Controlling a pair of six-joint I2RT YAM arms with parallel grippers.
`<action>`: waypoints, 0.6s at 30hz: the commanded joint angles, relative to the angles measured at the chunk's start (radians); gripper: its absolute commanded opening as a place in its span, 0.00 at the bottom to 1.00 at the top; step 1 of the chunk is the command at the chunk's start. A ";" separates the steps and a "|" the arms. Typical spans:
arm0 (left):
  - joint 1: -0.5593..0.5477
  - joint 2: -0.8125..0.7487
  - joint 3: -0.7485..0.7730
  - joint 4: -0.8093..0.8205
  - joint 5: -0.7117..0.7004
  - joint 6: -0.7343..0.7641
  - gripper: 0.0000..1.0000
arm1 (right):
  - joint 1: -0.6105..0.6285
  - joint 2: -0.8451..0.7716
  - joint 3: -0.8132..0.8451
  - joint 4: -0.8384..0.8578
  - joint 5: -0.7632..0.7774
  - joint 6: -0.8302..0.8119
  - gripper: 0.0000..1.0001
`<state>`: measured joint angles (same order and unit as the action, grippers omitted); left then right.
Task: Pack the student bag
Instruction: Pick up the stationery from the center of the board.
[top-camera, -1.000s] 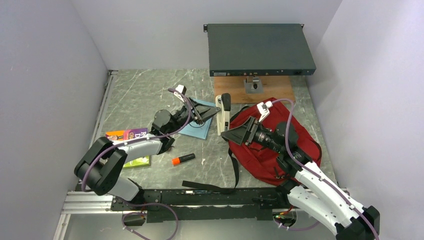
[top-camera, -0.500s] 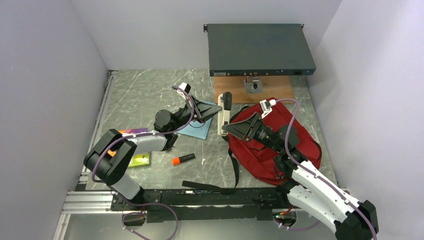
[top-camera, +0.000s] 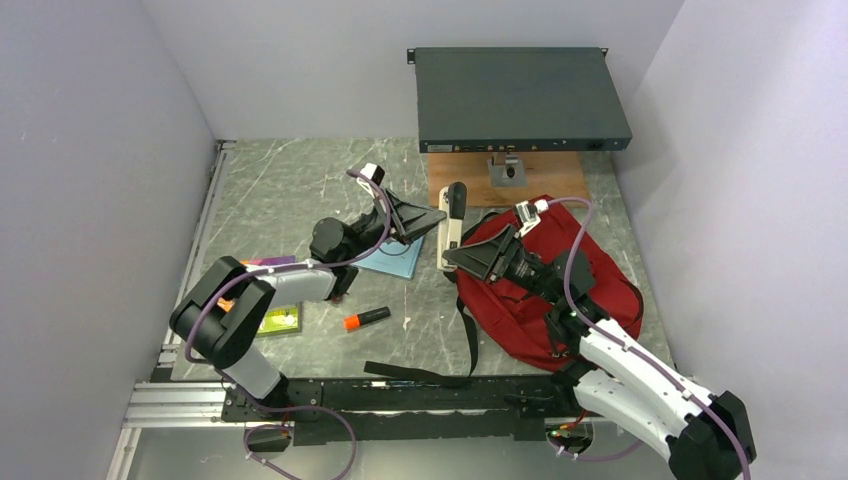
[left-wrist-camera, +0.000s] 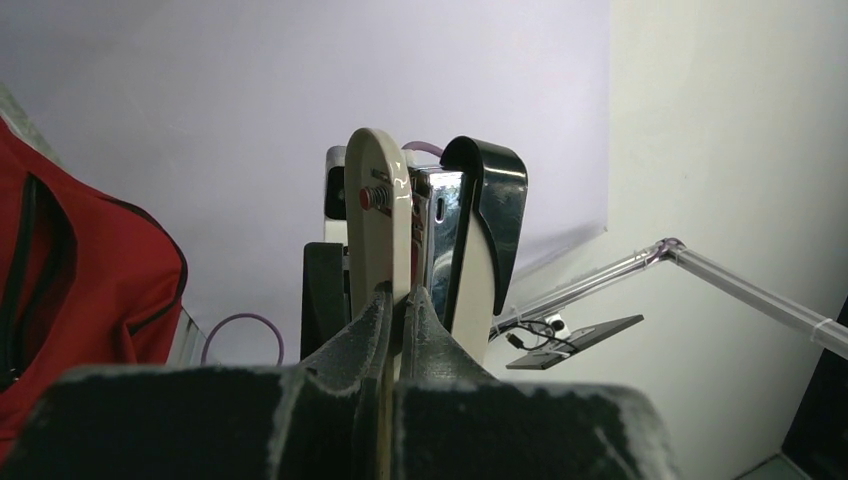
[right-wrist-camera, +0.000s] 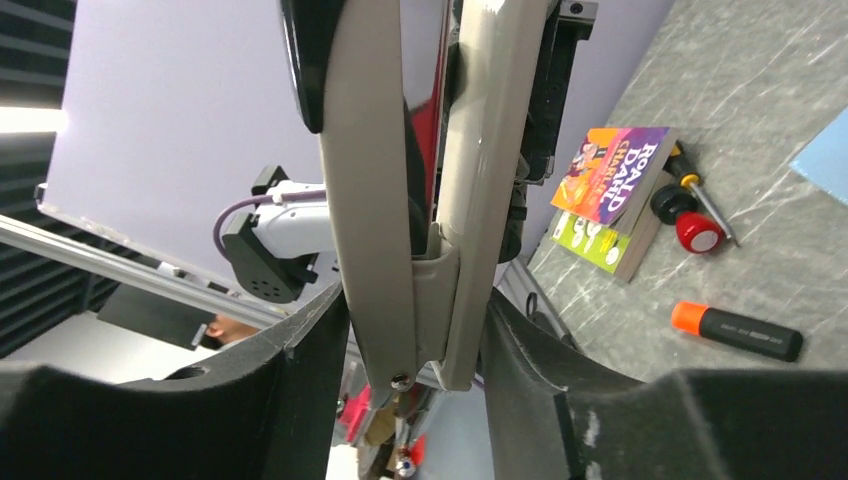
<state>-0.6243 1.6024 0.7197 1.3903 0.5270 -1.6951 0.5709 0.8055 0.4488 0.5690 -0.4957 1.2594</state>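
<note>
Grey marbled counter (top-camera: 290, 190) with pale walls on three sides. The left tool (left-wrist-camera: 398, 300) is pinched shut on a thin cream part of a stapler (top-camera: 453, 215), which it holds on end just off the student bag's (top-camera: 520, 325) far-left edge. The right tool (right-wrist-camera: 415, 300) reaches across the bag and straddles the same stapler. Its fingers (right-wrist-camera: 320, 330) lie close against both sides, but I cannot tell whether they are pressing on it or only flanking it.

The dark red bag lies flat, and the right arm covers much of its middle. A black strap (top-camera: 470, 340) trails off its left side.

Left of the bag lies a blue sheet (top-camera: 395, 262), half under the left arm. An orange-capped marker (top-camera: 366, 318) is also left of the bag. Farther left is a colourful book (right-wrist-camera: 610, 195), mostly hidden from above, with what looks like a screwdriver (right-wrist-camera: 697, 235) beside it.

Behind the bag sit a wooden board (top-camera: 545, 180) and a dark flat box (top-camera: 520, 98).
</note>
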 joint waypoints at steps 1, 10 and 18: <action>-0.006 -0.085 0.011 0.012 -0.003 0.064 0.00 | 0.005 -0.047 0.027 -0.012 0.005 -0.020 0.42; 0.001 -0.111 -0.026 -0.108 0.050 0.119 0.48 | 0.005 -0.083 0.085 -0.204 0.049 -0.095 0.06; 0.019 -0.235 -0.031 -0.531 0.056 0.390 0.81 | 0.004 -0.173 0.261 -0.724 0.255 -0.351 0.00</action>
<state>-0.6201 1.4548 0.6849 1.0492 0.5701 -1.4727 0.5774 0.7082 0.5644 0.0814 -0.3897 1.0794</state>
